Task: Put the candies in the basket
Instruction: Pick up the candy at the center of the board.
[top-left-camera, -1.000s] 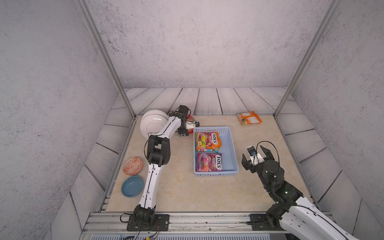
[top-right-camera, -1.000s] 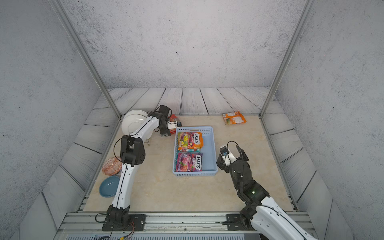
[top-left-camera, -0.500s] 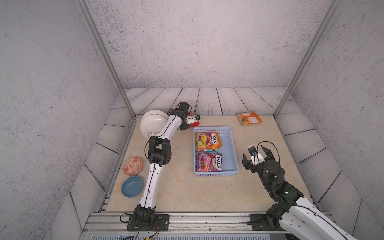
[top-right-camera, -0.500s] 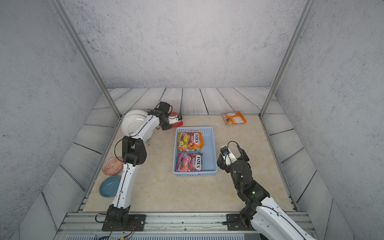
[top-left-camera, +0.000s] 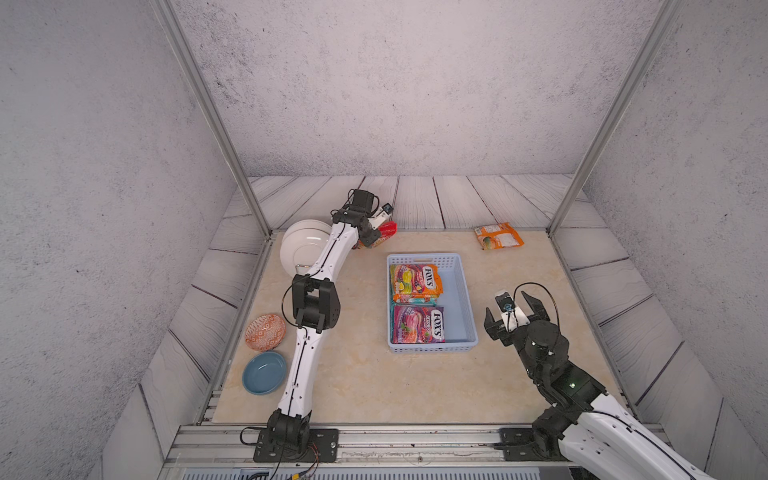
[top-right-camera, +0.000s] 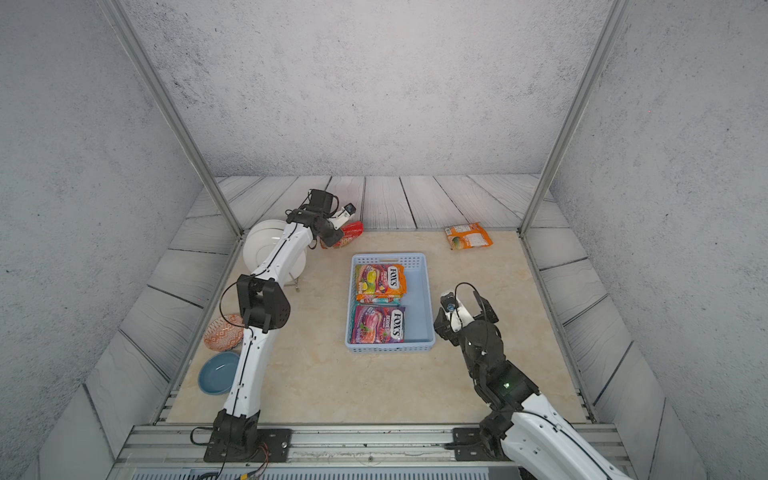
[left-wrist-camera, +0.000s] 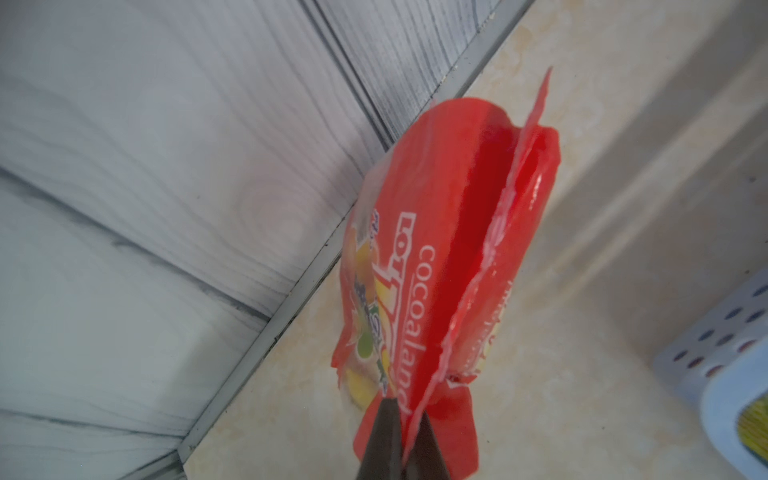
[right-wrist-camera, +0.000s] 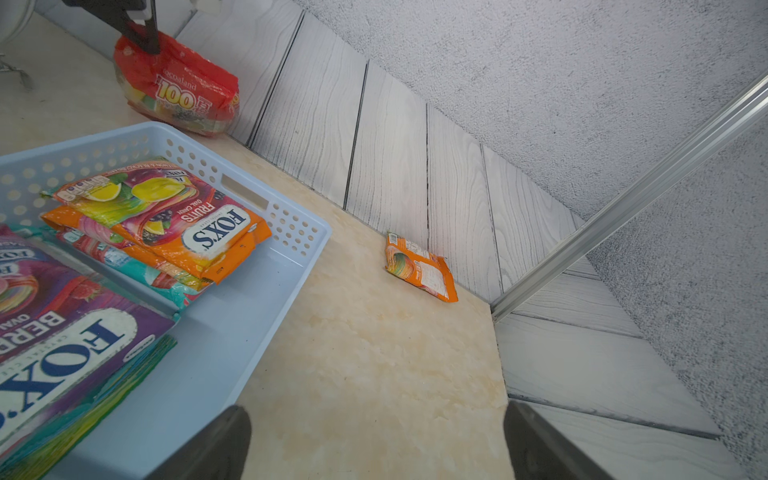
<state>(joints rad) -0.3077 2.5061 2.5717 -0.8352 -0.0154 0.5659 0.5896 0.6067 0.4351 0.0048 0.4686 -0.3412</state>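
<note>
My left gripper (left-wrist-camera: 409, 407) is shut on the edge of a red candy bag (left-wrist-camera: 436, 249) at the back left, by the wooden wall. The pinched end of the red bag (top-left-camera: 385, 230) is raised, and its far end is near the table in the right wrist view (right-wrist-camera: 178, 87). The pale blue basket (top-left-camera: 467, 299) in the middle holds an orange FOX'S bag (top-left-camera: 415, 282) and a purple one (top-left-camera: 417, 324), stacked on other bags. Another orange bag (top-left-camera: 498, 236) lies at the back right. My right gripper (top-left-camera: 509, 305) hovers open and empty, right of the basket.
White plates on a rack (top-left-camera: 305, 245) stand just left of my left forearm. A patterned orange bowl (top-left-camera: 265, 331) and a round blue bowl (top-left-camera: 264, 372) sit at the front left. The sloped plank wall (top-left-camera: 419, 203) runs close behind the red bag.
My left gripper has shut on the red bag and drawn up and back toward the wall, raising the bag's end. My right arm has stayed put.
</note>
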